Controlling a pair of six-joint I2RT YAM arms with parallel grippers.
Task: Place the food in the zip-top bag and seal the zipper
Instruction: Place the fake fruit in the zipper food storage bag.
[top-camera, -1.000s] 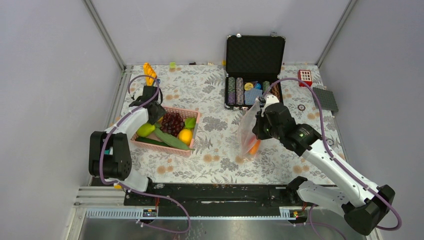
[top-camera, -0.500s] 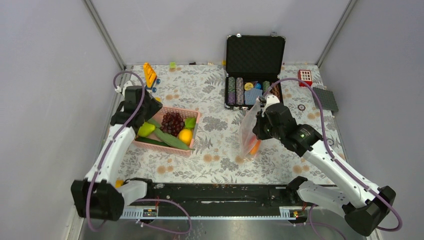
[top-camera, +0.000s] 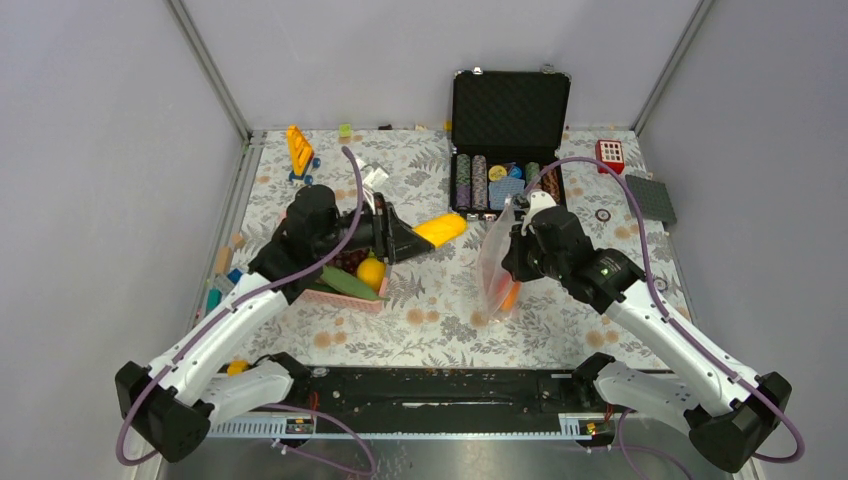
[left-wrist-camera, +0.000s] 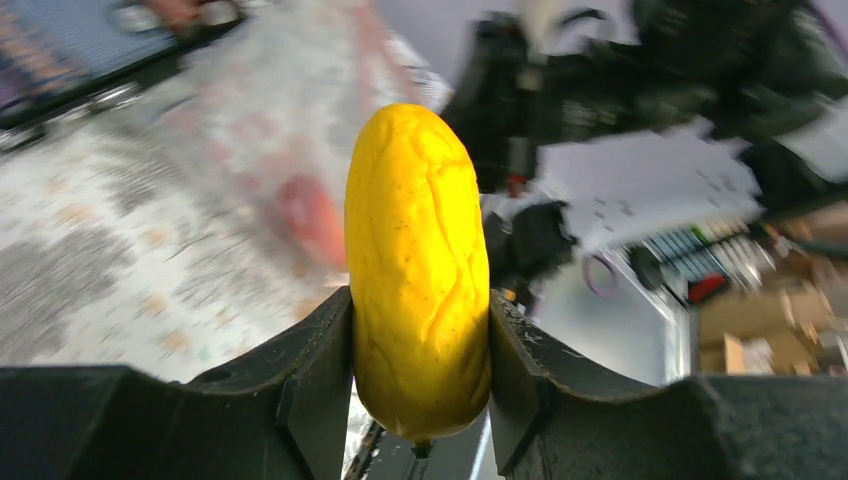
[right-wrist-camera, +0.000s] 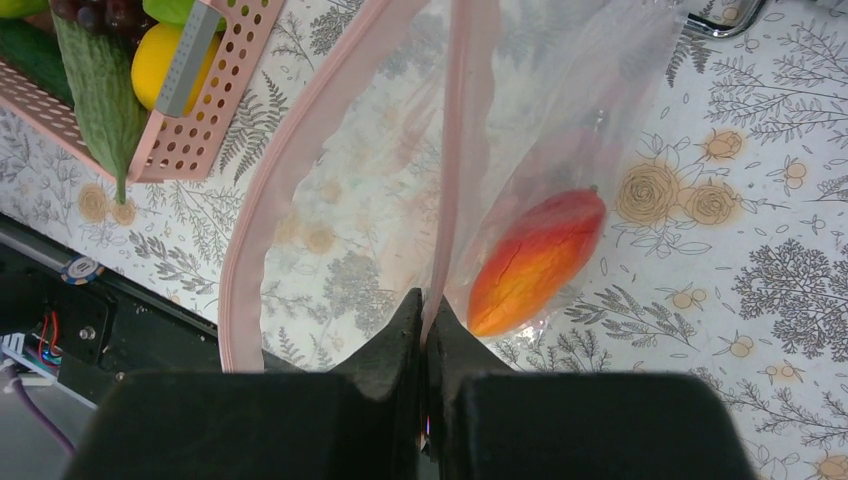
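Note:
My left gripper (top-camera: 408, 238) (left-wrist-camera: 418, 300) is shut on a long yellow fruit (top-camera: 441, 229) (left-wrist-camera: 417, 265), held in the air between the pink basket and the zip-top bag (top-camera: 496, 262). My right gripper (top-camera: 514, 238) (right-wrist-camera: 425, 300) is shut on the bag's pink zipper (right-wrist-camera: 460, 130) and holds the bag up. The bag's mouth gapes open, its other lip (right-wrist-camera: 262, 205) curving away. A red-orange mango (right-wrist-camera: 535, 262) (top-camera: 508, 295) lies inside the bag. In the basket (right-wrist-camera: 215, 110) (top-camera: 330, 297) I see a yellow citrus (top-camera: 370, 272), grapes (top-camera: 350, 260) and a green cucumber (top-camera: 346, 284).
An open black case (top-camera: 510, 110) with poker chips (top-camera: 480, 180) stands behind the bag. A red block (top-camera: 610, 155) and a grey pad (top-camera: 652, 198) lie at the back right. A yellow toy (top-camera: 299, 150) sits at the back left, and small blocks (top-camera: 215, 295) lie along the left edge.
My left arm has swung from the basket's left side across it to the right, carrying the yellow fruit up toward the bag. My right arm and the bag have stayed put.

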